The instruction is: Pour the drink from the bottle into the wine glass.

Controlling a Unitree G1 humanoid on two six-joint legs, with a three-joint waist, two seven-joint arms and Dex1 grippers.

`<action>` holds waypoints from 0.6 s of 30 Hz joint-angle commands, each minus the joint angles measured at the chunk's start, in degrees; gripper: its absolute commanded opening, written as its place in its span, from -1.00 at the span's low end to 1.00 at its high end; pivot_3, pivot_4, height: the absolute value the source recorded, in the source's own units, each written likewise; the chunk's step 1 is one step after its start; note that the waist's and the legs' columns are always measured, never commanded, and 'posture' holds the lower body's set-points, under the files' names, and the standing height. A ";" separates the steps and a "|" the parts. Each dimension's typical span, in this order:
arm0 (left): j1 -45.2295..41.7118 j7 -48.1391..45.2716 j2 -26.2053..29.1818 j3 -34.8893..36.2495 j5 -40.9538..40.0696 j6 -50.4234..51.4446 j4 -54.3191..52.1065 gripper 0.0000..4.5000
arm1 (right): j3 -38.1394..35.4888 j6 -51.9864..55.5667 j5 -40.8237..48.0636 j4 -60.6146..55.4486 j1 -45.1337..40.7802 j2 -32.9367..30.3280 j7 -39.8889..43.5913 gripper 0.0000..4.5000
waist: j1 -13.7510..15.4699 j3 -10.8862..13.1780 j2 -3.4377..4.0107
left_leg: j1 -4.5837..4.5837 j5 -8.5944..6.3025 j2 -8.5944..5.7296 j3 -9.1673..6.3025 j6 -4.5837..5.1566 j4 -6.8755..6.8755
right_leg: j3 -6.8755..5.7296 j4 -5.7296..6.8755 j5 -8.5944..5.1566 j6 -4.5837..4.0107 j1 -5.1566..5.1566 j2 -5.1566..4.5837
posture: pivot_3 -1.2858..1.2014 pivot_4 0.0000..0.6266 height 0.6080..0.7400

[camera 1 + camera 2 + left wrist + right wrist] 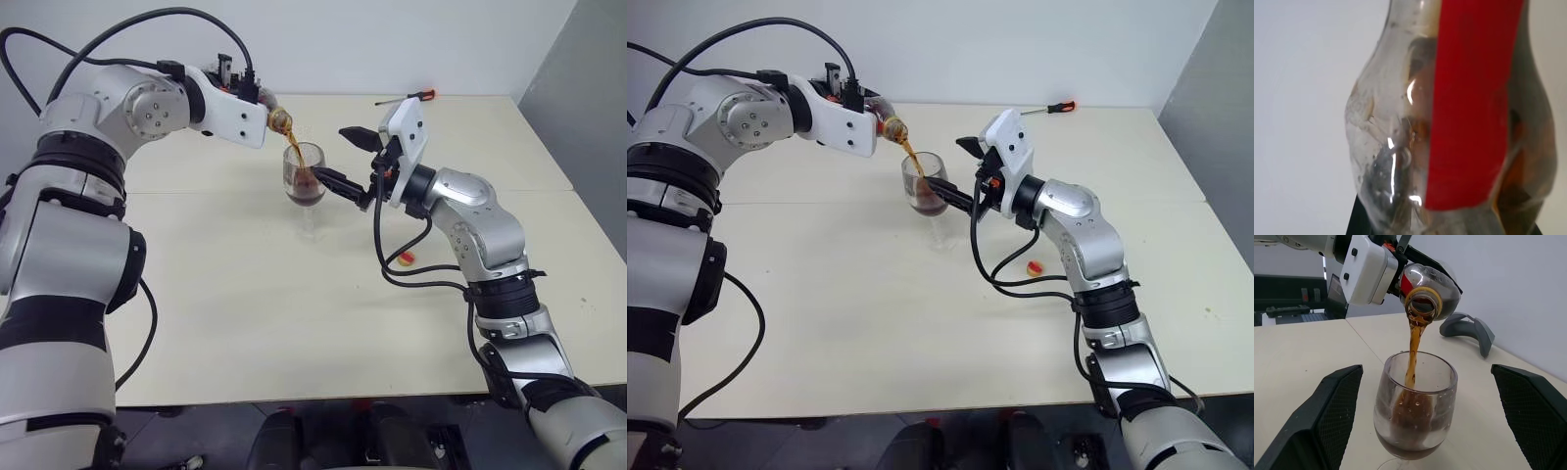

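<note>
Drink (1411, 357) is running in a thin dark reddish-brown stream from the bottle's mouth into the wine glass (304, 176); I take the wine glass as my landmark, standing upright on the pale table (294, 323); its bowl holds a pool of the liquid in the lower part, with bubbles on the inner wall.

Bottle (1427, 289) is tipped mouth-down just above the glass rim, on the side toward my left arm; its yellowish neck points at the bowl and does not touch the rim; the left wrist view shows its clear belly with a red strip (1471, 103) down the side and some brown liquid inside.

Left gripper (854, 103) is pinching the bottle, its 2 black fingers pressed against the belly; it sits above and beside the glass.

Right gripper (345, 162) has its 2 fingers spread wide, 1 on each side of the glass bowl; in the right wrist view both pads (1327, 406) stand clear of the glass wall, so I read no contact.

Other items: a red-handled screwdriver (407, 97) lies at the far table edge, well beyond the glass; a small red and yellow object (1034, 265) lies on the table near the glass, under my right forearm; a grey curved object (1469, 330) lies on the table behind the glass.
</note>
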 commanded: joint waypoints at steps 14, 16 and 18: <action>-2.72 0.93 0.80 0.56 -0.66 0.24 -0.22 -0.58 | -0.20 -1.99 -0.70 -0.72 -0.63 -0.09 0.11 1.00 | -0.01 0.00 0.00 | 0.00 0.00 0.00 0.00 0.00 0.01 | 0.01 0.01 0.00 0.00 0.00 0.00 | 0.03 -0.52 1.00; -2.34 0.37 0.58 0.91 -1.21 0.32 -0.20 -0.58 | -0.22 -2.02 -0.82 -0.68 -0.59 -0.11 -0.02 1.00 | 0.00 0.00 0.00 | 0.00 0.00 0.00 0.00 0.00 0.01 | 0.00 0.01 0.00 0.00 0.00 0.00 | 0.03 -0.52 1.00; -1.69 -0.26 0.38 1.27 -1.83 0.22 -0.24 -0.58 | -0.22 -1.99 -0.87 -0.74 -0.50 -0.13 -0.09 1.00 | 0.00 0.00 0.00 | 0.00 0.00 0.00 0.00 0.00 0.01 | 0.00 0.01 0.00 0.00 0.00 0.00 | 0.03 -0.52 1.00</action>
